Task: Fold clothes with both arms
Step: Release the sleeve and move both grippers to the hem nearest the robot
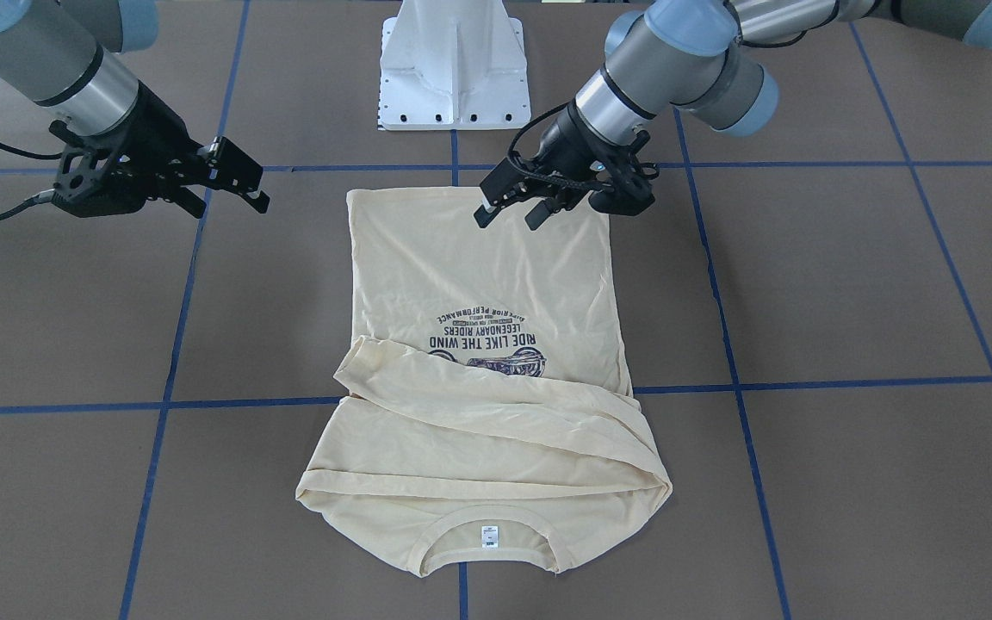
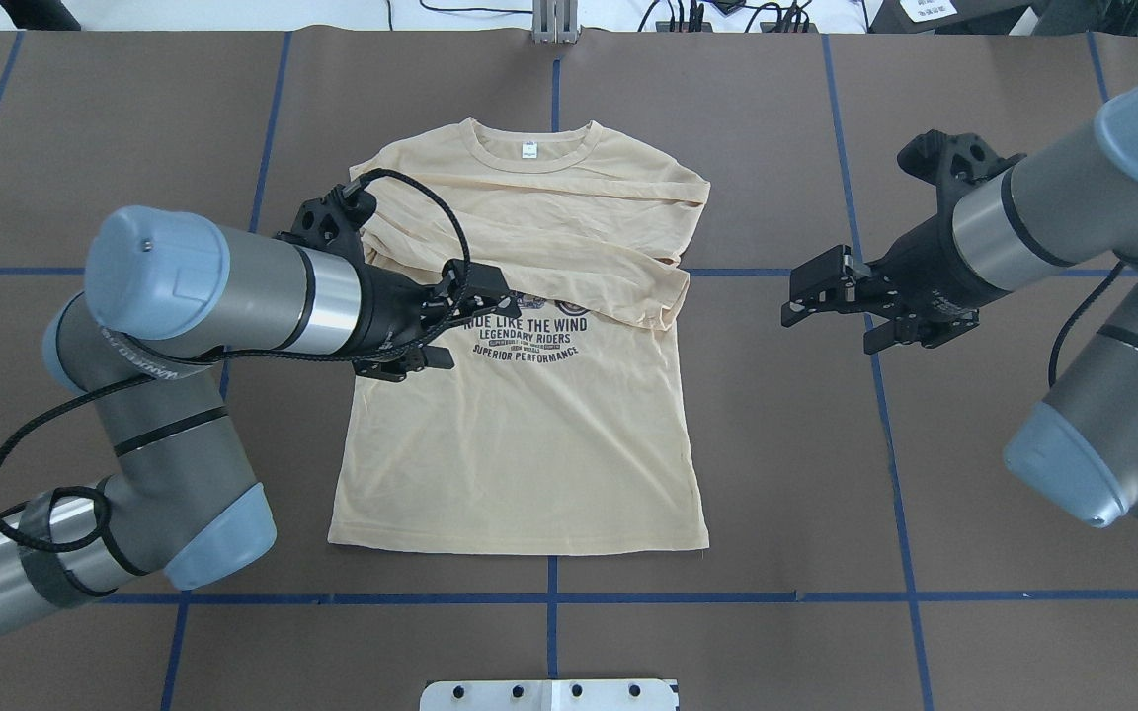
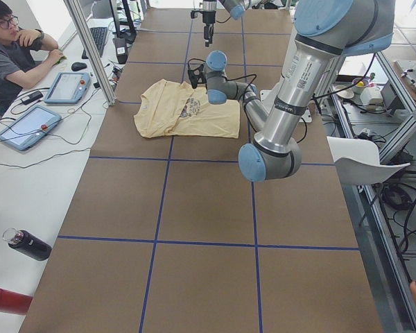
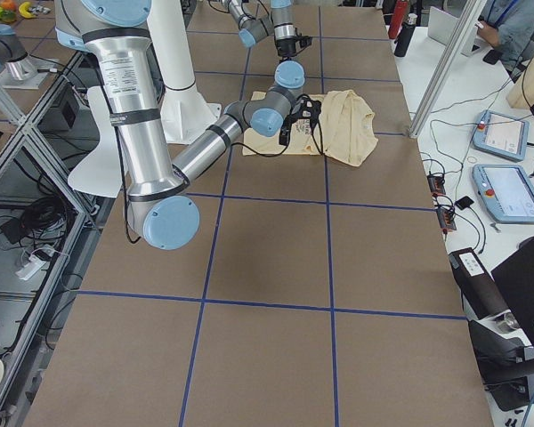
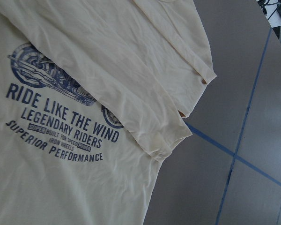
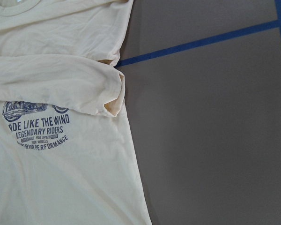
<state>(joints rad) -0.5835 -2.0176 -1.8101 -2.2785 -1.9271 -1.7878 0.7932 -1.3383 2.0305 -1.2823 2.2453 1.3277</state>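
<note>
shirt: the pale cream-yellow thin long-sleeved shirt [image 2: 529, 434] with a navy motorcycle print lies flat, print up, in the middle of the brown paper-covered table [image 2: 925, 474] marked with blue tape lines. its ribbed collar [image 2: 529, 148] is on the side far from the robot and its hem [image 2: 520, 541] is nearest it.
sleeves: the folded sleeves [image 2: 569, 262] lie across the chest and partly cover the print; cuff ends show at the shirt's right edge.
left gripper: the black two-finger left gripper [image 2: 462, 321] hangs above the shirt's left part beside the print, apart from the cloth. its jaws are spread wide with nothing in them.
right gripper: the black two-finger right gripper [image 2: 826, 318] is off the shirt, over bare table near its right edge. its jaws are also wide and empty.
step, as i judge it: the sleeves are in; the body is not yet folded.
risk: a pinch may catch only the top layer of the thin cloth, leaving the body down and wrinkled.
risk: lifting may slide the loose sleeves off the chest.
risk: uneven grasps by the two arms would skew the fold.
</note>
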